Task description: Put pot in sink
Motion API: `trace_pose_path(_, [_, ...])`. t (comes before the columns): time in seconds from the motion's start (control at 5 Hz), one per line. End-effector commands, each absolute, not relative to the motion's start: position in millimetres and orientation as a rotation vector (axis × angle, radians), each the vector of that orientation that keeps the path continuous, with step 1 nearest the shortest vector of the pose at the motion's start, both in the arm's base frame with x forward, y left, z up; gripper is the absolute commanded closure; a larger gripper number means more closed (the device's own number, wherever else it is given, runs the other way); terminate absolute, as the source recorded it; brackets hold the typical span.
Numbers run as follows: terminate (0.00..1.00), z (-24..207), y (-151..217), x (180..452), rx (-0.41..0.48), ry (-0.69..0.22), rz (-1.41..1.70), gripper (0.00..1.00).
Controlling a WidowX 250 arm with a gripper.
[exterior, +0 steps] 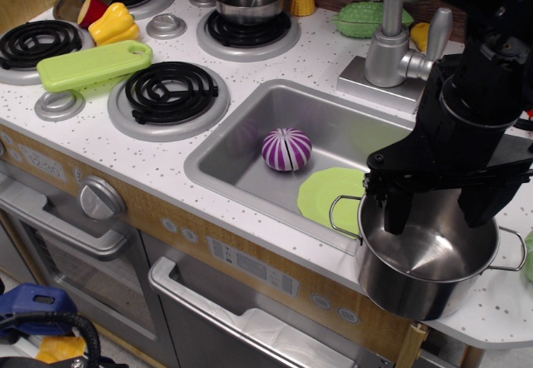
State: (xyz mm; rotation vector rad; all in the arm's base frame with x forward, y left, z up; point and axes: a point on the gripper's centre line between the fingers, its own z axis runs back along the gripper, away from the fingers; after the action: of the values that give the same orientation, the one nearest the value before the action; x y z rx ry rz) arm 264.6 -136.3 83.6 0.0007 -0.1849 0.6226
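Gripper [433, 210] fingers are spread open over the mouth of the pot [425, 260], at the counter's [166, 160] front edge right of the sink [250, 147], whose left half lies free beside a purple ball [286, 149].

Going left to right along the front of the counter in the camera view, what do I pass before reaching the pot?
Green cutting board → front burner → sink with the purple striped ball, then the green plate → pot, with the gripper reaching into it.
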Motion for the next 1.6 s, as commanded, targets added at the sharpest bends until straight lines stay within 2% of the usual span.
trace_pose_path(0.0, [0.0, 84, -136, 265, 0.001, -0.185, 0.623, 0.0])
trace_pose_path(0.2, [0.0, 97, -134, 280, 0.05, -0.179, 0.452, 0.0])
trace_pose_path(0.6, [0.0, 109, -129, 300, 0.136, -0.174, 0.242, 0.0])
trace_pose_path(0.8, [0.0, 99, -119, 304, 0.158, -0.202, 0.124, 0.0])
trace_pose_path(1.4, [0.0, 70, -89, 302, 0.095, -0.224, 0.014, 0.0])
